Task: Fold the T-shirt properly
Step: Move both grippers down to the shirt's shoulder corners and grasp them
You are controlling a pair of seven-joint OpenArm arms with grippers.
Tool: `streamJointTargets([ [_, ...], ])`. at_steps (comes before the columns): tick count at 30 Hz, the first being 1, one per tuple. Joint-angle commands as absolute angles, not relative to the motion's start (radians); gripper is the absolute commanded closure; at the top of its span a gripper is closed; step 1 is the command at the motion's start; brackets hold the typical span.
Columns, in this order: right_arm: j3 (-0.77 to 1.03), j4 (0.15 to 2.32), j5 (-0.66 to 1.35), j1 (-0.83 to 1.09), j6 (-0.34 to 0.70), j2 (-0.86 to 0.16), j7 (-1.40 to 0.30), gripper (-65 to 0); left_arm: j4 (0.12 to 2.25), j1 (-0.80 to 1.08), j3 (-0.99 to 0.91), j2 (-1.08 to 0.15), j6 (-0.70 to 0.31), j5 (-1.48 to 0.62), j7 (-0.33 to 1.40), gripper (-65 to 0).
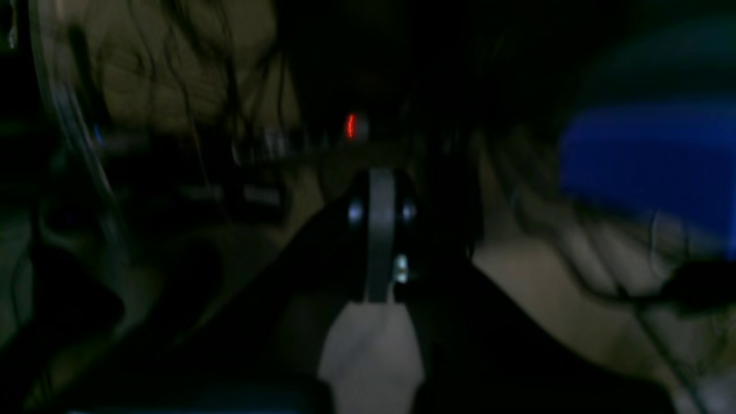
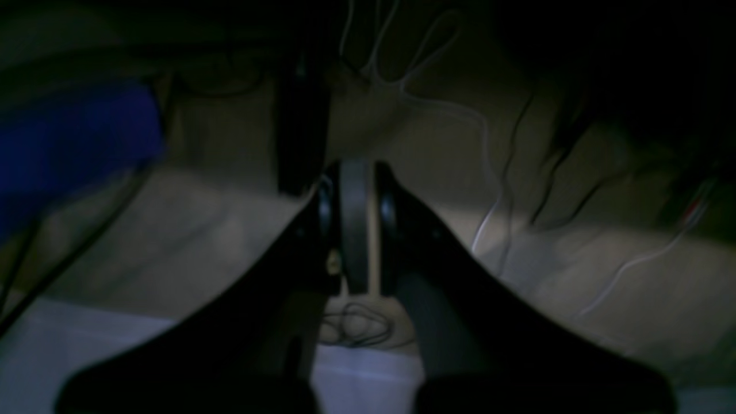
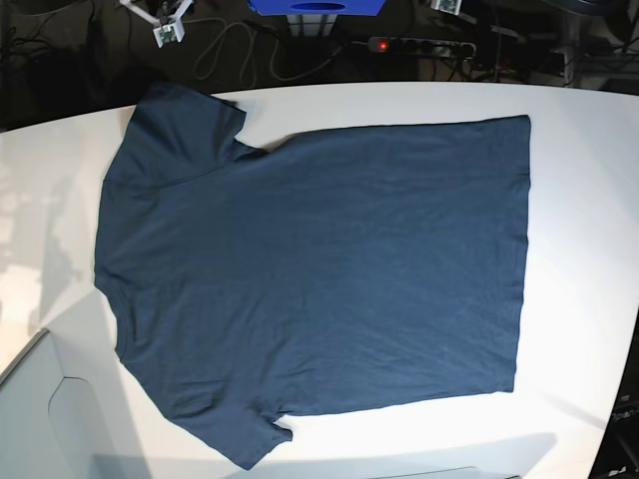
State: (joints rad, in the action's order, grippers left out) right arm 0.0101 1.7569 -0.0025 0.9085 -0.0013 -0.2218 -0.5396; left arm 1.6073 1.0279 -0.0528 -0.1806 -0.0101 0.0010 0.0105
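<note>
The dark navy T-shirt (image 3: 319, 269) lies spread flat on the white table (image 3: 589, 130), with its sleeves and neck end to the left and its hem to the right. One sleeve (image 3: 190, 115) points to the far edge, the other (image 3: 245, 439) to the near edge. The tip of my right gripper shows at the top left of the base view. In the dim left wrist view, my left gripper (image 1: 380, 184) is shut with nothing between its fingers. My right gripper (image 2: 356, 172) is shut and empty too. Both wrist views look past the table edge at the floor, and the T-shirt is out of their sight.
A blue box (image 3: 318, 6) stands on the floor behind the table, also seen as the blue box (image 1: 650, 167) and the blue box (image 2: 69, 132). A power strip (image 3: 419, 45) with a red light and loose cables (image 3: 235, 50) lie there. A pale grey panel (image 3: 35, 399) sits at the near left corner.
</note>
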Motion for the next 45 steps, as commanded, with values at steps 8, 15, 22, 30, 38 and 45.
streamJointTargets([
  [8,0.010,2.032,0.004,0.931,0.008,-0.259,-0.730,-0.2,1.845,1.142,-0.125,-0.180,-0.005,-0.001,0.001,0.0],
  [15,0.010,2.104,0.004,0.906,0.007,-0.268,-0.780,-10.0,1.956,1.155,-0.182,-0.179,-0.007,-0.073,0.001,-8.2],
  [22,0.010,2.107,0.004,0.872,0.008,-0.268,-0.786,-32.0,1.979,1.141,-0.329,-0.185,-0.007,-0.332,0.001,-31.7],
  [30,0.013,2.112,0.004,0.809,0.005,-0.262,-0.785,-37.3,1.968,1.032,-0.495,-0.186,-0.008,-0.426,0.001,-31.4],
  [38,0.010,2.111,0.005,0.748,0.005,-0.262,-0.785,-38.1,1.847,0.872,-0.518,-0.186,-0.008,-0.429,0.002,-31.5],
  [45,0.012,2.111,0.005,0.717,0.005,-0.262,-0.783,-43.3,1.689,0.753,-0.506,-0.186,-0.033,-0.429,0.002,-31.5],
])
